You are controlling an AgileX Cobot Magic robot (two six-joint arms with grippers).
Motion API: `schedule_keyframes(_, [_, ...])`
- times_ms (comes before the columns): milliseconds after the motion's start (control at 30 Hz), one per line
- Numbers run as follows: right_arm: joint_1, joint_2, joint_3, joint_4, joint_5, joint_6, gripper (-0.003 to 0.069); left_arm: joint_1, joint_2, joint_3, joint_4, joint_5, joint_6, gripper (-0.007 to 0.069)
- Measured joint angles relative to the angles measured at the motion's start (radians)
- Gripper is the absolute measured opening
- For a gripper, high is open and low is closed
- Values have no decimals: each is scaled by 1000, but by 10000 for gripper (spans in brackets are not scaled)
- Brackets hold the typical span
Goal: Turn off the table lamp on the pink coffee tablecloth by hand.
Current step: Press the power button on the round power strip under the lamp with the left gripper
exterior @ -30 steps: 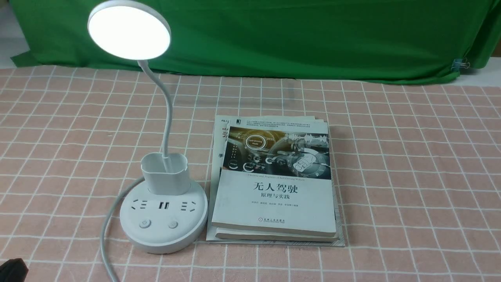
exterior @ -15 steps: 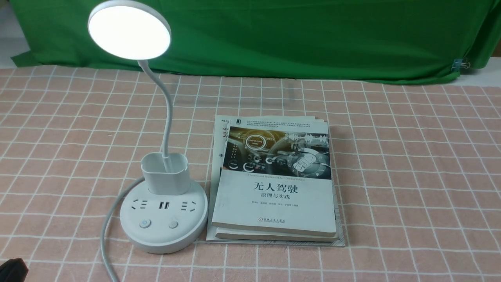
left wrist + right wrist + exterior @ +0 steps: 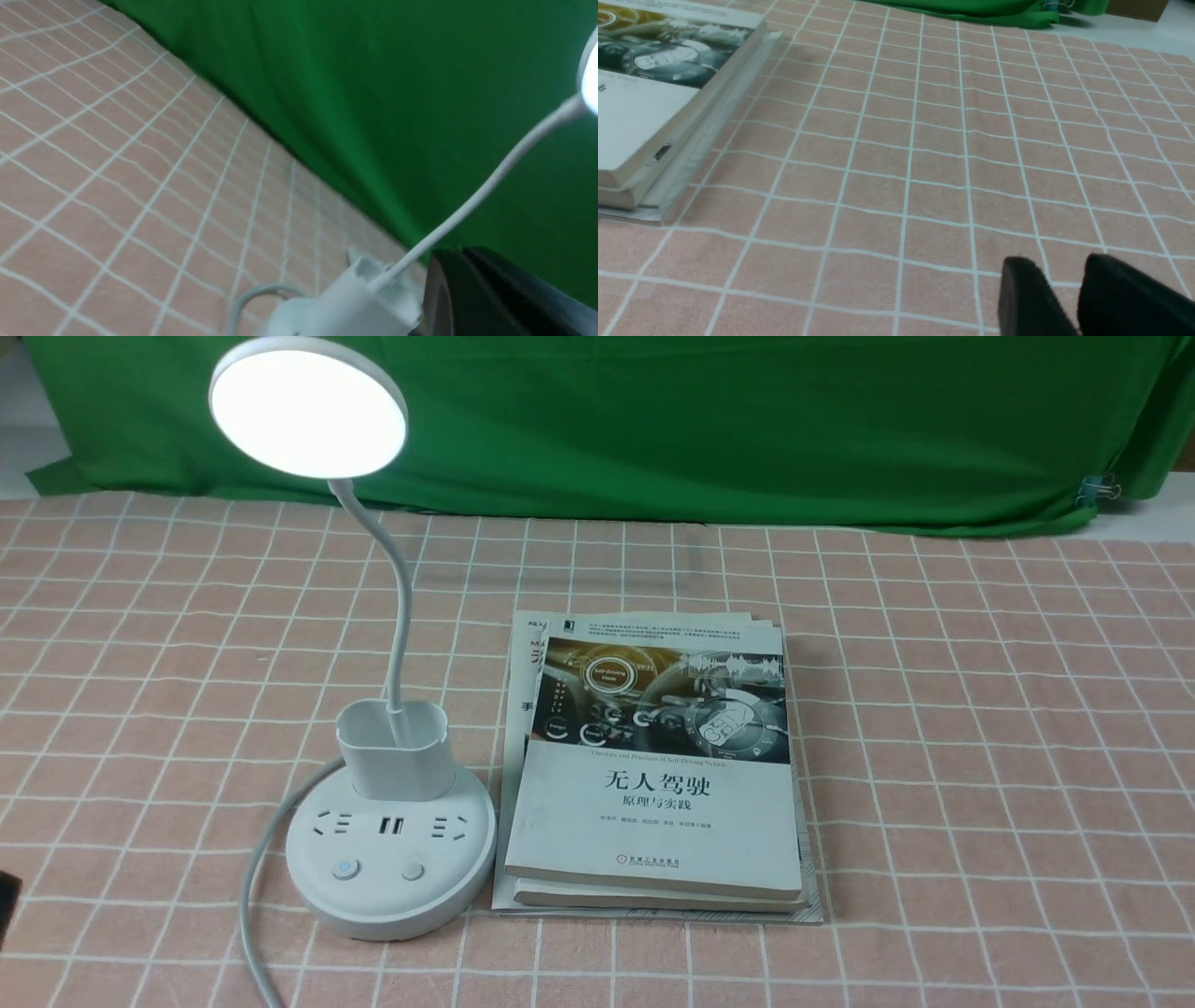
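Lamp lit: the table lamp (image 3: pixel 390 887) stands upright on the pink coffee tablecloth (image 3: pixel 980 756), between eight and nine o'clock of the front view's centre. Its disc head (image 3: pixel 308 415) glows white at about ten o'clock. The stack of books (image 3: pixel 653 812) sits just beside the base, at the base's three o'clock, with a narrow strip between them.

Your left hand (image 3: pixel 434 280) shows only as dark finger parts in its wrist view; from this angle you probably have the fingers close together, but I cannot tell how far apart they are. Nothing is seen held. Your right hand (image 3: pixel 1048 284) has its fingertips a little parted, with nothing between them, over bare cloth well apart from the books.

Judgement: you are at the approach, switch unpressed. The left hand is the nearer one. Two buttons sit on the front of the base; the power-marked one (image 3: pixel 345 869), at the base's seven o'clock, looks the likelier target, the plain one (image 3: pixel 413 871) at five.

Risks: come in off-line and you press the wrong button or a socket. Arrive too high and you may catch the gooseneck (image 3: pixel 401 607) or holder (image 3: pixel 397 751) and tip the lamp. Push slantwise and the base could slide into the books. Snag the cable (image 3: pixel 250 896) at eight o'clock and it could drag the base. A double press could relight it.
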Motion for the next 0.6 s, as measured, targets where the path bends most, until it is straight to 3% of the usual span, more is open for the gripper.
schedule_keyframes(133, [0, 0, 0, 0, 0, 0, 242, 0, 0, 0, -26, -36, -4, 0])
schedule_keyframes(267, [0, 0, 0, 0, 0, 0, 242, 0, 39, -74, 10, 106, -3, 0])
schedule_keyframes(400, [0, 0, 0, 0, 0, 0, 242, 0, 242, -276, 160, 392, 4, 0])
schedule_keyframes(467, [0, 0, 0, 0, 0, 0, 242, 0, 439, -442, 257, 667, 51, 0])
schedule_keyframes(600, [0, 0, 0, 0, 0, 0, 242, -1, 742, -607, 354, 862, 112, 0])
